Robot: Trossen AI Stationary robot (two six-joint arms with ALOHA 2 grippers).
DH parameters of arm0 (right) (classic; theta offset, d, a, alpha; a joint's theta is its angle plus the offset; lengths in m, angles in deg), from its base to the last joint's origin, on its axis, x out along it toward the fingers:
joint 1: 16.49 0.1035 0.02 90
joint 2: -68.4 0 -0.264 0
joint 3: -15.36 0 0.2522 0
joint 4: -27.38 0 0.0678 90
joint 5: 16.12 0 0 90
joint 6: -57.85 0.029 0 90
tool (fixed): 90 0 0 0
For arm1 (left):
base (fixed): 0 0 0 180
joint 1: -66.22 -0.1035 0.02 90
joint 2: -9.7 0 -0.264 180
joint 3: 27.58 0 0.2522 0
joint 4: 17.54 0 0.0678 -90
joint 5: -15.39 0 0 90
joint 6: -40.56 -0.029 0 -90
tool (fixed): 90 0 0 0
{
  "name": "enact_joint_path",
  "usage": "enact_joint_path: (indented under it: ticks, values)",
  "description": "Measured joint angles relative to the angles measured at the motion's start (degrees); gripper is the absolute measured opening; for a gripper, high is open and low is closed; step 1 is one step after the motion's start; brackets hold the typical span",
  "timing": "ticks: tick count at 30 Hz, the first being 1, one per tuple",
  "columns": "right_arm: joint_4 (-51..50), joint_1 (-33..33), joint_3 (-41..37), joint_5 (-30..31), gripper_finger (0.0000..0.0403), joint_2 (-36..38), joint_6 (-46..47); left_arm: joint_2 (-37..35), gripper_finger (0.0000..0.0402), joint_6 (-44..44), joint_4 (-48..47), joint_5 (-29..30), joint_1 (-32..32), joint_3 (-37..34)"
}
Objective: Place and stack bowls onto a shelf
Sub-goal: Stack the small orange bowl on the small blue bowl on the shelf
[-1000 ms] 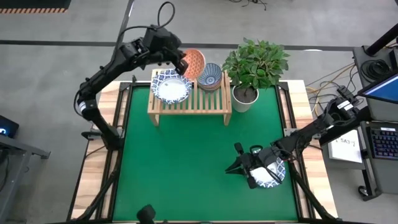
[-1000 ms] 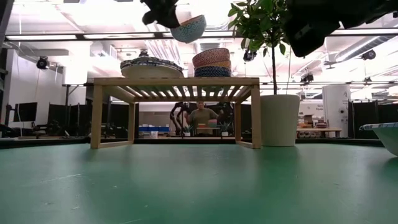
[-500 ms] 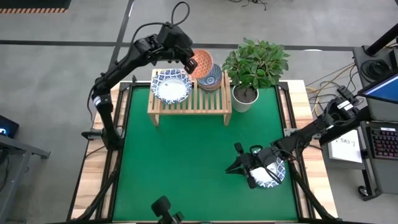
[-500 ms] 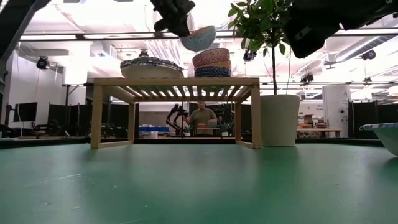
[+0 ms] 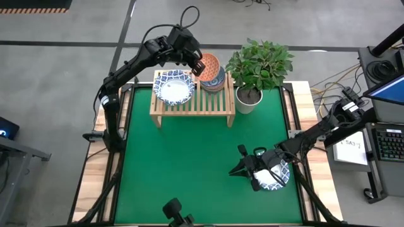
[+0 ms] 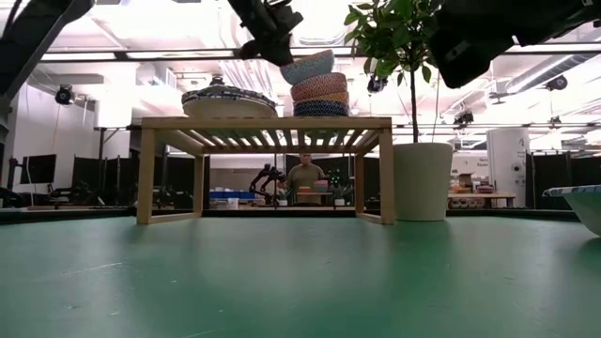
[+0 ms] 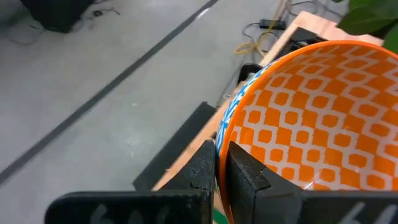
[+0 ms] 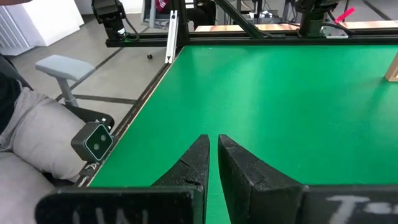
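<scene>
My left gripper [image 5: 197, 63] [image 6: 274, 42] is shut on a small bowl [image 5: 211, 62] [image 6: 308, 68], orange-checked inside and blue-patterned outside. It holds it tilted over the stack of small bowls [image 5: 216, 82] [image 6: 319, 94] on the right part of the light-wood shelf [image 5: 192, 104] [image 6: 266, 123]. A stack of wide white, blue-rimmed bowls [image 5: 175, 88] [image 6: 228, 99] sits on the shelf's left part. My right gripper [image 5: 235, 170] [image 8: 213, 143] hovers shut over the mat near its right near corner. Beside it another white bowl [image 5: 278, 178] [image 6: 587, 202] stands on the mat. My left gripper [image 7: 221, 152] pinches the small bowl's rim [image 7: 224, 127], one finger inside [image 7: 245, 177] and one outside. It comes from the table's left, slanting down. The bowl tilts, its held side lower. Its underside [image 6: 315, 75] is at the top of the stack; whether it touches, I cannot tell.
A leafy plant in a white pot [image 5: 249, 99] [image 6: 422, 178] stands right of the shelf, close to the small bowl stack. The green mat [image 5: 196, 164] lies open between the shelf and the near edge. A person sits far behind the table [image 6: 305, 176].
My left gripper has carried the small bowl toward the table's right and down, from above the gap between the two stacks to the top of the small bowl stack. The bowl has stayed tilted in the hold. The right arm has kept still.
</scene>
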Motion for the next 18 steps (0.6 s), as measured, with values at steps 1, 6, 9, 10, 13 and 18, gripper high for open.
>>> enact_joint_path:
  ticks: [1,6,9,10,13,18]
  values:
    - [0.0,0.0,0.0,0.0,0.0022,0.0,0.0,0.2,0.0005,0.4,0.0,-0.9,0.0,0.0]
    - [0.0,0.0,0.0,0.0,0.0022,0.0,0.0,1.1,0.0007,1.4,0.0,-3.7,0.4,-0.1]
    - [0.0,0.0,0.0,0.0,0.0022,0.0,0.0,1.4,0.0009,1.5,-0.3,-3.7,0.6,-0.1]
    - [0.0,0.0,0.0,0.0,0.0022,0.0,0.0,1.5,0.001,1.6,-0.3,-3.7,0.7,-0.1]
    - [0.0,0.0,0.0,0.0,0.0022,0.0,0.0,1.5,0.0011,1.8,-0.6,-3.7,0.8,-0.1]
    - [0.0,0.0,0.0,0.0,0.0022,0.0,0.0,1.5,0.0011,2.6,-0.5,-3.7,1.1,-0.1]
